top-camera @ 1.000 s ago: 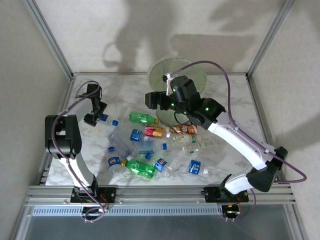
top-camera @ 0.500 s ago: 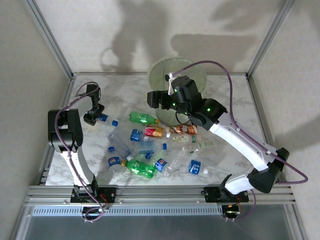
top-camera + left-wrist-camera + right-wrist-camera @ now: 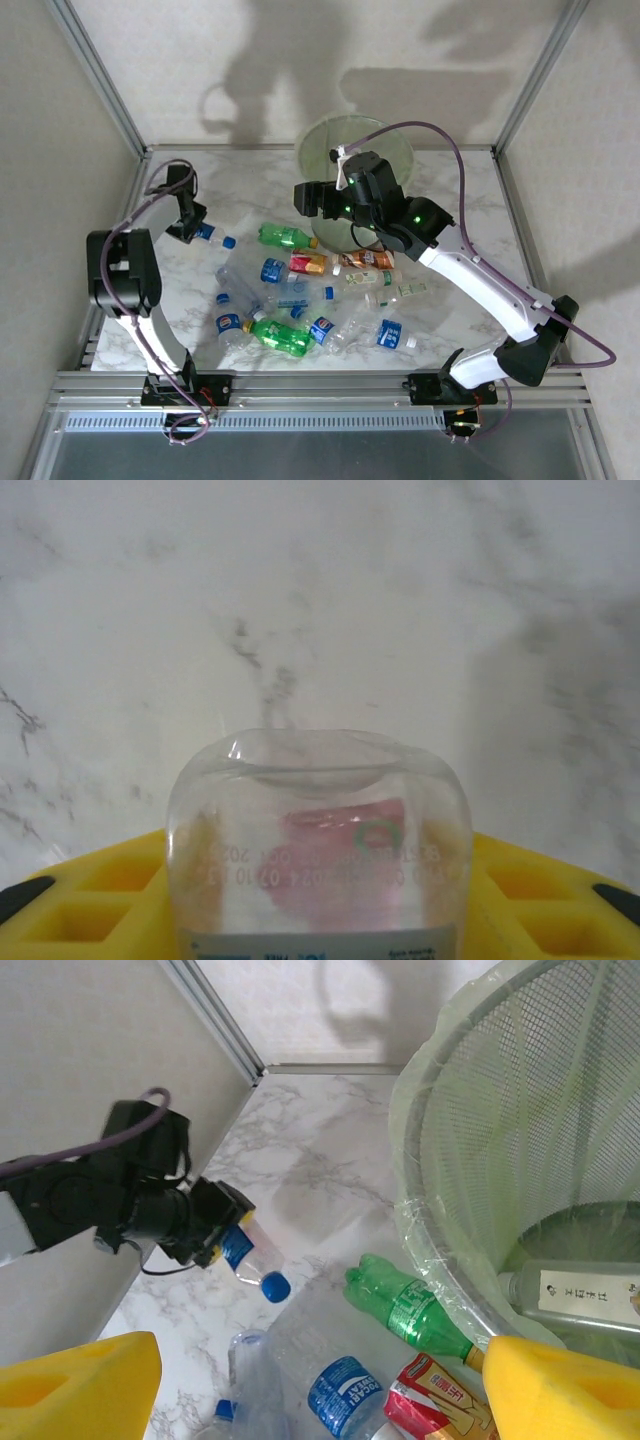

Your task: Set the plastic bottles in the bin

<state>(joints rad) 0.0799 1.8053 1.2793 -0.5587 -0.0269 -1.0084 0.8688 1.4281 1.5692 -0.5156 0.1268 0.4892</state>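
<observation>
My left gripper [image 3: 192, 226] is shut on a clear bottle with a blue label and blue cap [image 3: 212, 236], at the far left of the table. In the left wrist view the bottle's base [image 3: 320, 840] sits between the yellow pads [image 3: 95, 900], above bare marble. The right wrist view also catches this bottle [image 3: 250, 1257]. My right gripper [image 3: 308, 199] hangs open and holds nothing, above the far end of the pile, beside the pale-green bin [image 3: 392, 146]. Below it lie a green bottle [image 3: 408, 1305] and a blue-labelled one [image 3: 345, 1393]. One clear bottle [image 3: 580, 1297] lies inside the bin [image 3: 430, 1150].
Several crushed bottles lie mid-table: a green one [image 3: 284, 237], a red-labelled one [image 3: 308, 263], an orange-brown one [image 3: 365, 260], another green one [image 3: 281, 337], a clear blue-labelled one [image 3: 389, 333]. Aluminium frame posts [image 3: 98, 75] and walls close in both sides.
My left gripper has closed on the bottle. The right arm moved a little at first, then held still.
</observation>
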